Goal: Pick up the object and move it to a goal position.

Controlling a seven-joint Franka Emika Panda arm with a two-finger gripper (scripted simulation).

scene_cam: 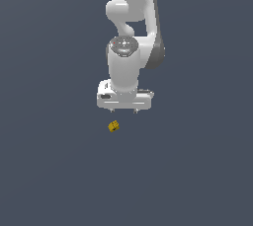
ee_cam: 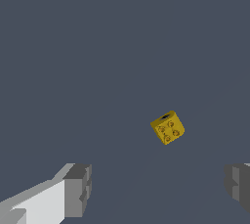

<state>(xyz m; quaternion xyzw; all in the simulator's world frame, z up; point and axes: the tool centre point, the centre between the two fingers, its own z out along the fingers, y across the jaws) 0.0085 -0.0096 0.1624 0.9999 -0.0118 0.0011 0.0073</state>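
End effector [scene_cam: 123, 111] spread wide, holding nothing. Yellow studded block [scene_cam: 113, 126] lies on the grey surface [scene_cam: 197, 170], near the end effector, toward the exterior view's left, untouched.

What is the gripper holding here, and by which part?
Nothing. The gripper is open with empty fingers, and the yellow block lies apart from it, ungrasped.

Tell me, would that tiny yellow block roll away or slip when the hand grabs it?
The yellow block looks boxy with flat faces, so it probably won't roll. Being far smaller than the open hand, it may tip or skid if nudged off-center. Its studded face could make the grip slightly uneven.
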